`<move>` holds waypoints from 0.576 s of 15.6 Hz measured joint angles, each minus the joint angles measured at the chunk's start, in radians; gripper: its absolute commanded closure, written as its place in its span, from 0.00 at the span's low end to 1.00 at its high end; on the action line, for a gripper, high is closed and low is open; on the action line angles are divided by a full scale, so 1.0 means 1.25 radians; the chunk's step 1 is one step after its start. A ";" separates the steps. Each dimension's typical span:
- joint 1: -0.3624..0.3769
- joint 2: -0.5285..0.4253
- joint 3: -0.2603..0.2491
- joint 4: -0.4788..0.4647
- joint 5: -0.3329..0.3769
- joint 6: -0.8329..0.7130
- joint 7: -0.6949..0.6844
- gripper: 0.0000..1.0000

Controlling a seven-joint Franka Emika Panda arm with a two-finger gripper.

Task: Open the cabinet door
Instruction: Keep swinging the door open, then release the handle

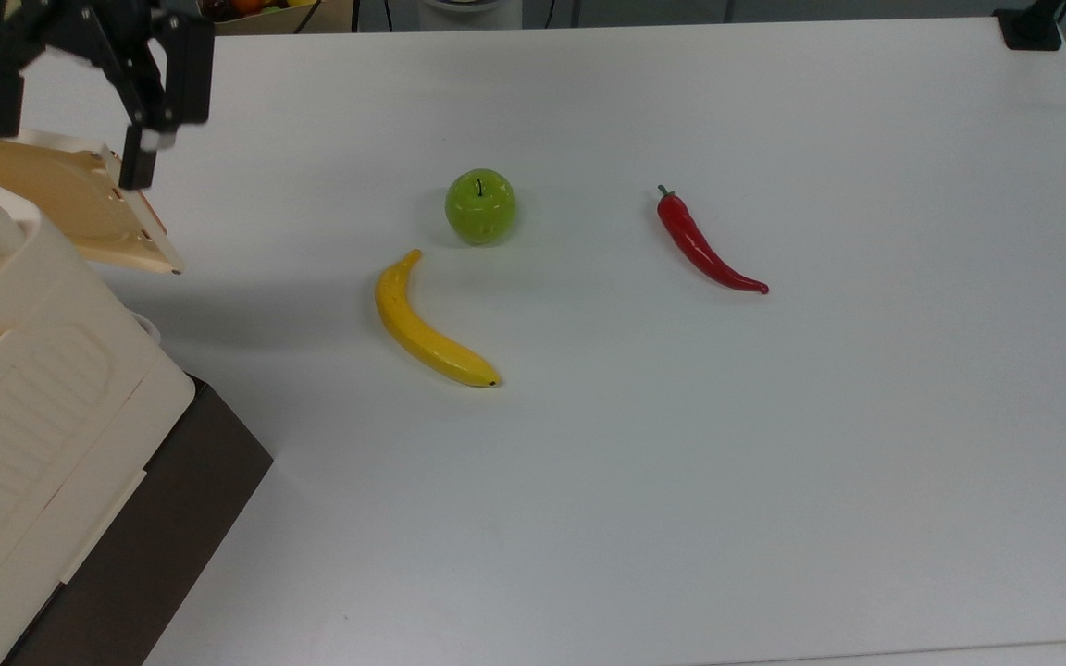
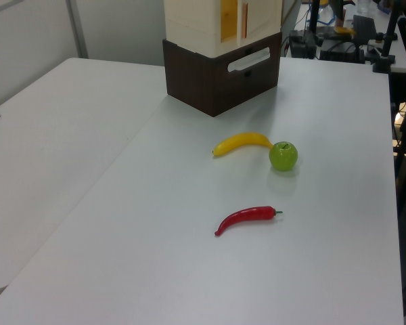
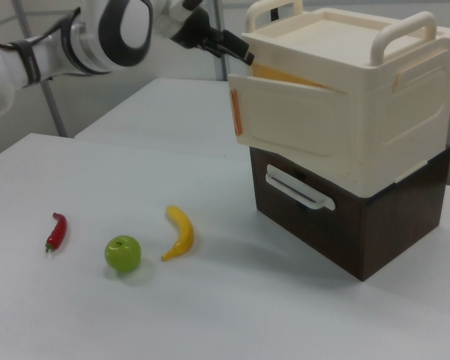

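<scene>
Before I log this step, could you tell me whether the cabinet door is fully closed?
No, the cabinet door stands swung partly out from the cabinet.

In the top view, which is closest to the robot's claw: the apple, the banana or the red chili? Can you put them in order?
Measured from the gripper at the top view's upper left:
1. Green apple, nearest, to the gripper's right.
2. Banana, a bit farther, lower and to the right.
3. Red chili pepper, farthest, well off toward the top view's right.
</scene>
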 measured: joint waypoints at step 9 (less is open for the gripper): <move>-0.005 0.015 -0.009 -0.004 -0.001 -0.049 -0.002 0.00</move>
